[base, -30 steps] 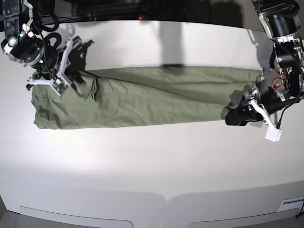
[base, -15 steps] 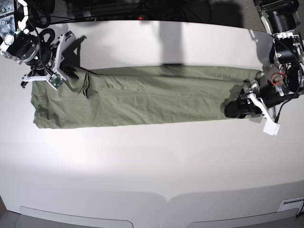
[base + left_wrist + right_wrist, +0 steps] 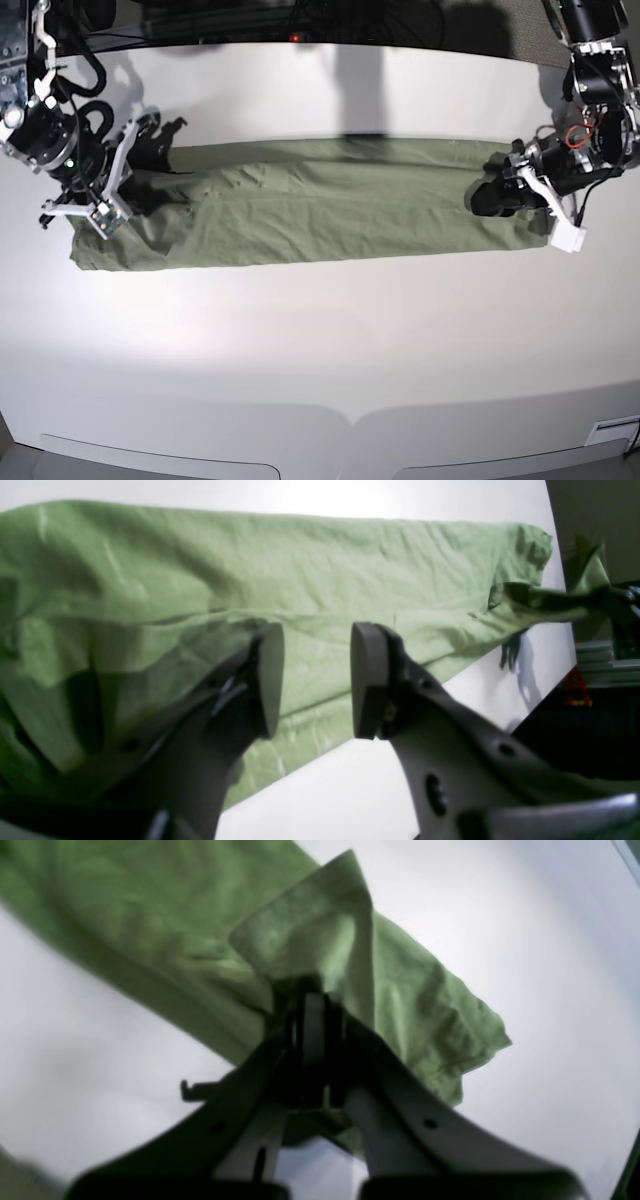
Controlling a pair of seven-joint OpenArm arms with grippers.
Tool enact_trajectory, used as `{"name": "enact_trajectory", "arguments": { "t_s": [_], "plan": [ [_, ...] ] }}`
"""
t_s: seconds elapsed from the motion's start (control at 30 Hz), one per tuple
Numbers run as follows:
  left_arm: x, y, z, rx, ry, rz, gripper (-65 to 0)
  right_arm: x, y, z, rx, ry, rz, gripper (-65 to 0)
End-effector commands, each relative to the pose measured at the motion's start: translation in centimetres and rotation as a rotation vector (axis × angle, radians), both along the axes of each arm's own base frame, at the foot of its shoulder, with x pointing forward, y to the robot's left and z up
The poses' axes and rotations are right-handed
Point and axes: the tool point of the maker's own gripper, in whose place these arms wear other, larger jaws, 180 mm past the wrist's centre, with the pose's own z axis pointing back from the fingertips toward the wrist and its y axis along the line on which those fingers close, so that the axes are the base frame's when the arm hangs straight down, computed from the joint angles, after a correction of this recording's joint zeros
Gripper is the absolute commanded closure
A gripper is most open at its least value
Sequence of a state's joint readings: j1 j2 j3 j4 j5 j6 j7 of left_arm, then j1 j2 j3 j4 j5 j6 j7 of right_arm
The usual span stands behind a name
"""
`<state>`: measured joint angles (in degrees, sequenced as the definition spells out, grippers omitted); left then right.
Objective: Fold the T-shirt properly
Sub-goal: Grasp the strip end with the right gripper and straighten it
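The right claw (image 3: pixel 310 1025) pinches the T-shirt (image 3: pixel 320 205) corner up for folding; the left claw (image 3: pixel 315 680) hangs spread, empty, above the far end.

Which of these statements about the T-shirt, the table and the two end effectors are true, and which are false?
1. The T-shirt is green. True.
2. The right end effector stands open and holds nothing. False: it is shut on a fold of the T-shirt.
3. The left end effector has a gap between its pads, with nothing between them. True.
4. The T-shirt lies in a compact square. False: it lies as a long band across the table.
5. The table is black. False: it is white.
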<state>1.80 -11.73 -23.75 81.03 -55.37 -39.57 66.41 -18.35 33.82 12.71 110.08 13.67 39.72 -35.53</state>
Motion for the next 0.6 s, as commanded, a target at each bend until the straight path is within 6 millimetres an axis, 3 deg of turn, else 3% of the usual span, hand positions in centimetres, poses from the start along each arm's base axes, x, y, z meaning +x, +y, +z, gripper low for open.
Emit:
{"name": "enact_trajectory", "arguments": {
  "t_s": [0.0, 0.27, 0.57],
  "plan": [
    [1.1, 0.3, 1.6, -0.01, -0.062, 0.006, -22.3, 0.9, -0.7, 0.7, -0.006, -0.03, -0.008, 0.0],
    [1.1, 0.3, 1.6, -0.011, -0.062, 0.007, -22.3, 2.7, -4.5, -2.0, 0.021, 0.019, -0.126, 0.0],
    [1.3, 0.4, 1.8, -0.014, -0.072, 0.015, -22.3, 6.0, -6.3, -1.1, 0.055, -0.036, -0.181, 0.0]
  ]
}}
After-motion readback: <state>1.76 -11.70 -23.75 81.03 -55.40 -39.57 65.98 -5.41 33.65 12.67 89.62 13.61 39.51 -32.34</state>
